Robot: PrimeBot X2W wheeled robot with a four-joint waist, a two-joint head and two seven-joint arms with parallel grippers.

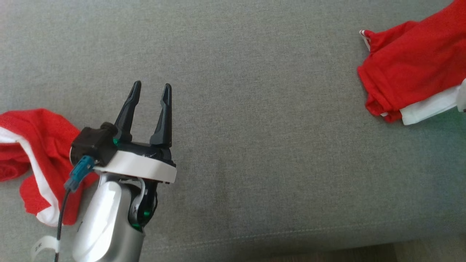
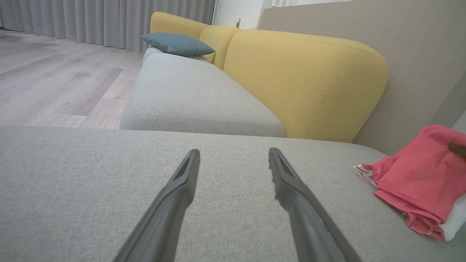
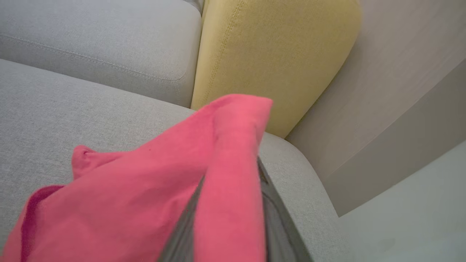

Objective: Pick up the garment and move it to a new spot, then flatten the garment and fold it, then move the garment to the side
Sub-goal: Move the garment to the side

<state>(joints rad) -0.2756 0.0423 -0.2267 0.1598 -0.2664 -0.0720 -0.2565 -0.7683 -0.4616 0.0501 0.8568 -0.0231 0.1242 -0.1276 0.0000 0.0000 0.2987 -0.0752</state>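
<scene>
Left gripper (image 1: pixel 151 87) wide, empty, over grey cushion (image 1: pixel 255 145). Red garment (image 3: pixel 145 189) covers right gripper (image 3: pixel 233 189) fingers; grip unclear. Wrist views add yellow backrest (image 2: pixel 302 83).

Soft, even daylight, faint shadows; wrist views curve at edges, near garment (image 3: pixel 225 189) blurred.

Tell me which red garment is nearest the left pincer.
The red-and-white garment at the head view's left edge, right beside the left pincer; the other red garment lies far off at the right.
</scene>
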